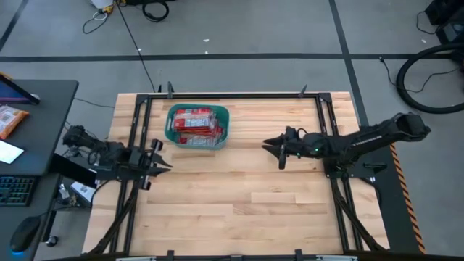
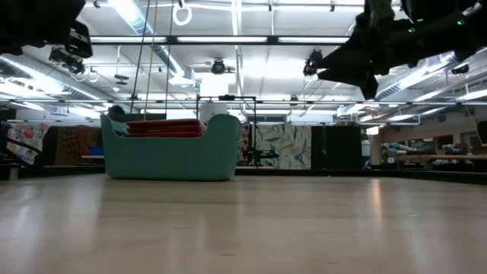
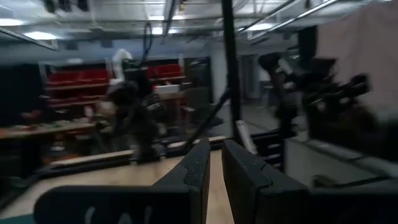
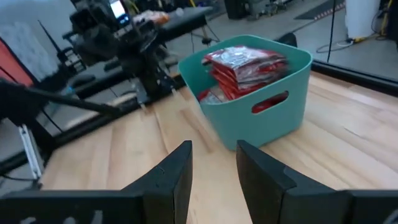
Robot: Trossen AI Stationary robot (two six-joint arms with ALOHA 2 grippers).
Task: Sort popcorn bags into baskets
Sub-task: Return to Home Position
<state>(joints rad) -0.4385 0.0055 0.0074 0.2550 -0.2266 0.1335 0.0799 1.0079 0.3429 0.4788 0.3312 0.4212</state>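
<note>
The teal basket point(image 1: 171, 116) stands on the wooden table, left of centre toward the far edge, resting on its base point(image 2: 171, 156). A pile of red popcorn bags point(image 1: 197, 125) fills it to the rim, and the right wrist view shows them stacked point(image 4: 245, 65). My left gripper point(image 1: 168, 164) hangs over the table's left edge, nearer than the basket; its fingers point(image 3: 216, 144) stand a narrow gap apart with nothing between. My right gripper point(image 1: 270, 145) is right of the basket, above the table, pointing at it. It is open and empty point(image 4: 214, 146).
A black desk point(image 1: 43, 101) stands left of the table, with an orange packet point(image 1: 11, 119) and a keyboard point(image 1: 14, 190) on it. Black frame rails point(image 1: 328, 138) run along the table's sides. Bare wood point(image 1: 239, 210) lies across the near half.
</note>
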